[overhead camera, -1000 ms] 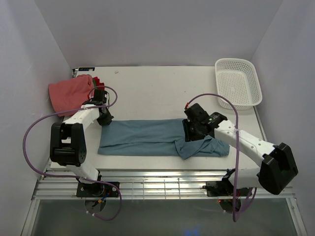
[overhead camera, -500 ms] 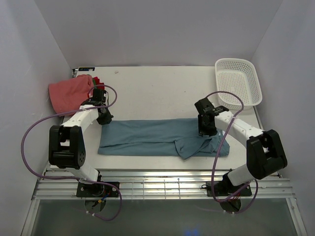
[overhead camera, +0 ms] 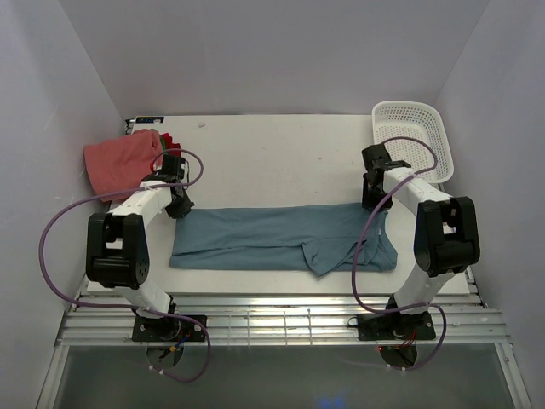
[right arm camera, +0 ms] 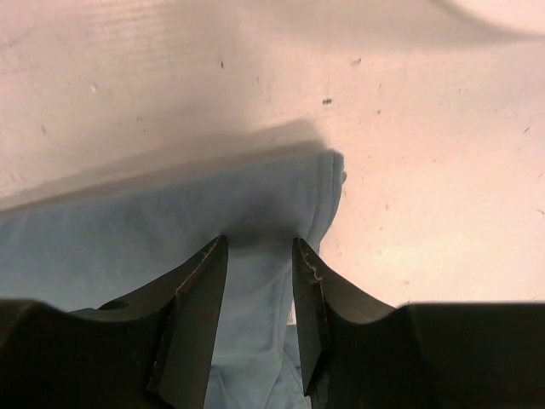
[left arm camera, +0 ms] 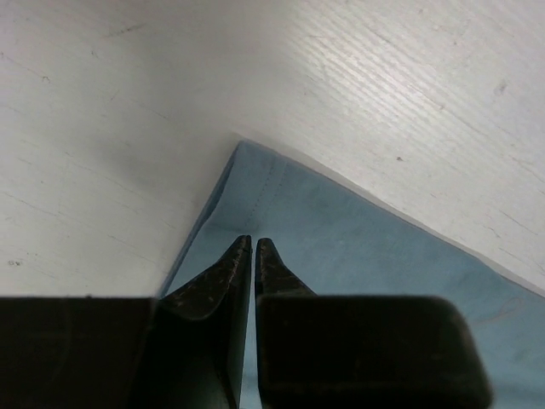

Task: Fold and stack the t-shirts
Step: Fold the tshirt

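The teal-blue t-shirt (overhead camera: 255,239) lies as a long strip across the table, its right end bunched. My left gripper (overhead camera: 180,204) hangs over the shirt's far left corner (left arm camera: 341,247). In the left wrist view its jaws (left arm camera: 253,241) are parted by only a thin slit, with nothing between them. My right gripper (overhead camera: 372,198) sits at the shirt's far right corner (right arm camera: 128,247). It is open (right arm camera: 260,243), straddling the cloth edge without clamping it. A folded salmon-pink t-shirt (overhead camera: 119,162) lies at the far left with a red one (overhead camera: 173,141) beside it.
A white mesh basket (overhead camera: 409,106) stands at the back right corner, just behind the right gripper. Grey walls close in the table on both sides. The left arm's purple cable (overhead camera: 60,221) loops out past the left table edge.
The right arm has swung from the shirt's right-middle out to its far right corner, near the basket. The left arm has stayed at the far left corner.
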Robot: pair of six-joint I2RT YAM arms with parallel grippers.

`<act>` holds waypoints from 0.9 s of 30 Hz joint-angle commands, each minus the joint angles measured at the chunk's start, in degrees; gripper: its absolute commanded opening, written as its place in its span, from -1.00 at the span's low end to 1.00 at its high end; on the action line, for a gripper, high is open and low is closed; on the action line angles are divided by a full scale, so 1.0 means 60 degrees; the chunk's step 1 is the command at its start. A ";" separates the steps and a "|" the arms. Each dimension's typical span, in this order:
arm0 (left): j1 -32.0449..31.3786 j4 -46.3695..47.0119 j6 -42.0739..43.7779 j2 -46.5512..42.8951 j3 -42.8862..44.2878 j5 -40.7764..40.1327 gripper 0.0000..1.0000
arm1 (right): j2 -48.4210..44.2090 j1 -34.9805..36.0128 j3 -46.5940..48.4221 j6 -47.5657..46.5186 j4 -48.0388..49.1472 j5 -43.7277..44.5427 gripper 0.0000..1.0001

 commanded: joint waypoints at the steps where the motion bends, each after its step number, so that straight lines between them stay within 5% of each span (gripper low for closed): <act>1: 0.0020 -0.0165 0.0034 0.0175 0.0387 -0.0592 -0.63 | 0.0285 -0.0146 0.0678 -0.0440 0.0245 0.0184 -0.15; 19: 0.0020 -0.0018 0.0107 0.1888 0.1339 -0.0138 -0.67 | 0.1836 -0.0600 0.1176 -0.0470 0.0260 -0.0284 -0.28; 27: 0.0064 -0.0076 0.0107 0.3103 0.2144 -0.0080 -0.67 | 0.3272 -0.0702 0.2944 -0.0440 0.0041 -0.0475 -0.31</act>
